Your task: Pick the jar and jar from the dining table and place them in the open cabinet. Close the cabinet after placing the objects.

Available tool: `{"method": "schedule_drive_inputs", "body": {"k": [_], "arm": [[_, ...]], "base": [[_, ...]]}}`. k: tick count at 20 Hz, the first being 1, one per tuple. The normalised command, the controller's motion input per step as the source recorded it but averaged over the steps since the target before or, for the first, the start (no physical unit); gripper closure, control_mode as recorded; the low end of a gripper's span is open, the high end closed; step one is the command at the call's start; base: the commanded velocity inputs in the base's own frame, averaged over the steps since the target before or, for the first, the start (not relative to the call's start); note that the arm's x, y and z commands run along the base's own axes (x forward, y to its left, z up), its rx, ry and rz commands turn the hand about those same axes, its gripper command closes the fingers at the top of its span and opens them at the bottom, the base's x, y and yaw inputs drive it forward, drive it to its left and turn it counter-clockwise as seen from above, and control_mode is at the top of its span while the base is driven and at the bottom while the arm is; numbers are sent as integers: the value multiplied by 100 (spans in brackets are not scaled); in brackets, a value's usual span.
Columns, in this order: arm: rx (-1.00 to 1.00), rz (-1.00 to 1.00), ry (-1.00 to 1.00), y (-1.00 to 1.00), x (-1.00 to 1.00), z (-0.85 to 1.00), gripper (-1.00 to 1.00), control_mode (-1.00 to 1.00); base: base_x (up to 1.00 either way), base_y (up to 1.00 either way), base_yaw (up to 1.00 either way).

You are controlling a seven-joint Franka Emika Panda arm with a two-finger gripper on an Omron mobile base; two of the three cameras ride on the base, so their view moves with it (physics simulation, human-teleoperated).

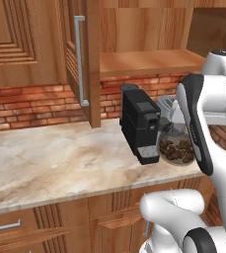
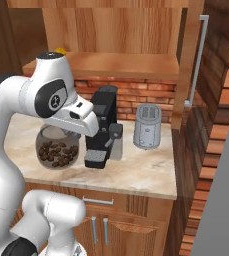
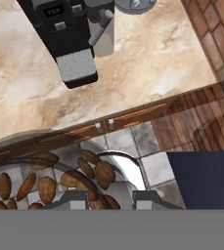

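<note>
The gripper [image 3: 103,199] is seen at the bottom of the hand view, with its finger tips [image 3: 73,199] pinched on the rim of the glass jar of brown beans [image 3: 50,180]. The jar is held close under the hand, and floor tiles and the counter edge are seen through the glass. In the left base view the same jar [image 1: 176,147] is partly hidden behind the white forearm, just beside the black coffee machine [image 1: 140,123]. In the right base view the jar [image 2: 57,148] is seen left of the coffee machine [image 2: 102,127]; whether it rests on the marbled counter [image 2: 141,172] or is lifted above it cannot be told.

Further back on the counter a grey toaster [image 2: 148,126] is stood, right of the coffee machine and apart from it. A red brick backsplash [image 1: 30,106] is seen behind. Above it the wooden wall cabinet [image 2: 111,65] is open, a yellow object partly visible on its shelf. The cabinet door [image 1: 82,59] is swung outward, with a long silver bar handle [image 1: 80,59] on it.
</note>
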Motion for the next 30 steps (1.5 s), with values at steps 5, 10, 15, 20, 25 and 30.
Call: {"method": "schedule_drive_inputs", "body": {"k": [5,10,15,20,25,30], "arm": [[0,0,0,0,0,0,100,100],[0,0,0,0,0,0,100,-100],[0,0,0,0,0,0,100,-100],[0,-1,0,0,0,4,100,-100],[0,-10,-1,0,-8,19,100,-100],[0,-16,-1,0,-1,37,100,-100]], "base": [[0,0,0],[0,0,0],[0,0,0],[0,0,0],[0,0,0],[0,0,0]]}}
